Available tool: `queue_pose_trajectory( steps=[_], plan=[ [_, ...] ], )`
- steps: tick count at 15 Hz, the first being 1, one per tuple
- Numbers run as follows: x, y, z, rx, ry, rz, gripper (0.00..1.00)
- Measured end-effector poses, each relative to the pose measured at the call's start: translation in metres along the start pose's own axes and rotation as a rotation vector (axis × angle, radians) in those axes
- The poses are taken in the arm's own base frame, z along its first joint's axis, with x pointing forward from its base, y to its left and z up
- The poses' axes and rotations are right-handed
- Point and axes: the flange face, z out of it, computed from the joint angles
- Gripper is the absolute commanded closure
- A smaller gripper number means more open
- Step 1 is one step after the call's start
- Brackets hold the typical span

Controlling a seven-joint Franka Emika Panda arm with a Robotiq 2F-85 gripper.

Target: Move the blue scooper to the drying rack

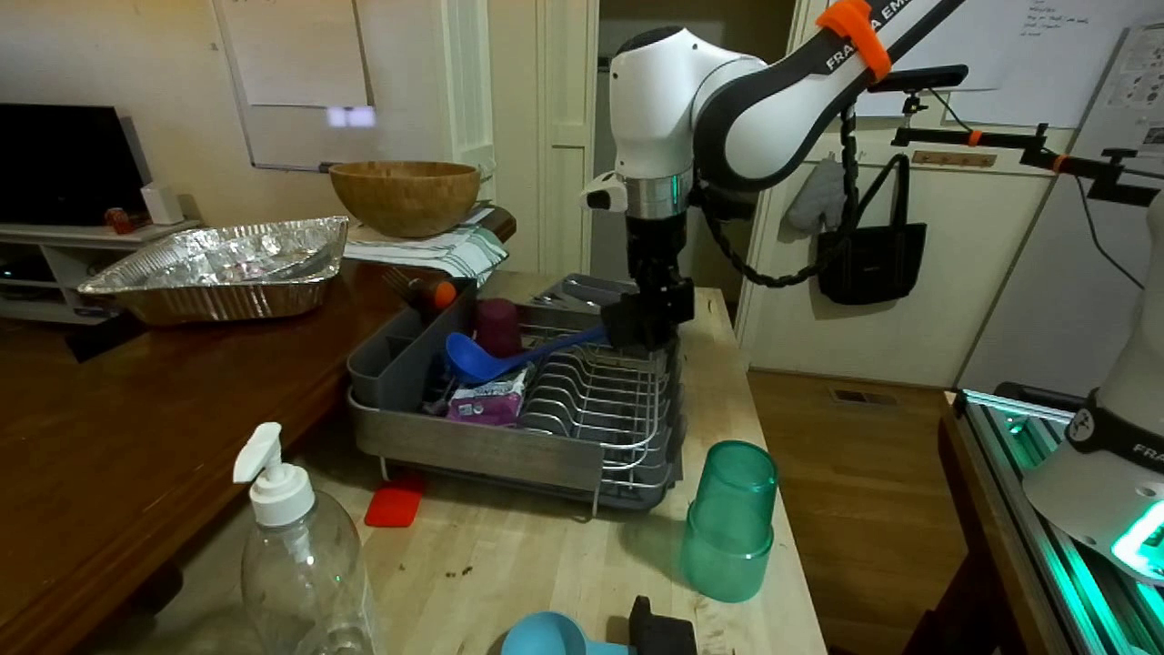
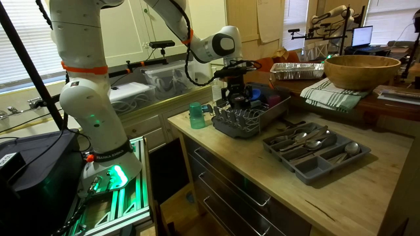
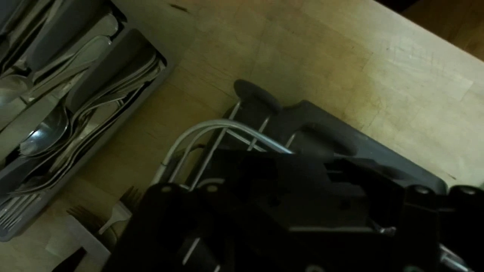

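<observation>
Pinching the handle of the blue scooper, the black gripper is up over the drying rack. In an exterior view its jaws look wide apart around the handle; the wrist view is too dark there to show the handle. The scooper leans, with the handle going up to the gripper and the round scoop end low, over the rack. I cannot tell if it touches the rack. Just beside the scoop end is a dark red cup, and near it a purple and white packet lies in the rack. A grey holder sits at that end. By the rack's foot, a flat red thing lies on the wooden counter. Near the rack stands a green see-through tumbler. A light blue cup with a handle, partly cut off, lies by a small black thing. A clear pump bottle with a white top is there too. On the other side of the rack from the bottle, a grey tray holds spoons and forks. Farther off is a big brown table, with a shiny foil pan on it and a wooden bowl sitting on a striped cloth.
</observation>
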Motion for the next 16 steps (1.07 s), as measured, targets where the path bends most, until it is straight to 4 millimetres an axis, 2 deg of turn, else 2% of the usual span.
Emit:
queue_pose_trajectory(
  steps=[4, 5, 6, 8, 11, 14, 16],
  plan=[
    [-0.017, 0.011, -0.002, -0.039, -0.023, -0.109, 0.64],
    [-0.02, 0.015, -0.001, -0.045, -0.029, -0.124, 0.14],
    [-0.023, 0.019, 0.0, -0.046, -0.031, -0.135, 0.14],
    [-0.027, 0.031, 0.003, -0.037, -0.041, -0.156, 0.0],
    [-0.034, 0.044, 0.006, 0.006, -0.08, -0.158, 0.0],
    [-0.038, 0.044, 0.003, 0.06, -0.12, -0.118, 0.0],
    [-0.041, 0.041, -0.001, 0.077, -0.132, -0.029, 0.01]
  ],
)
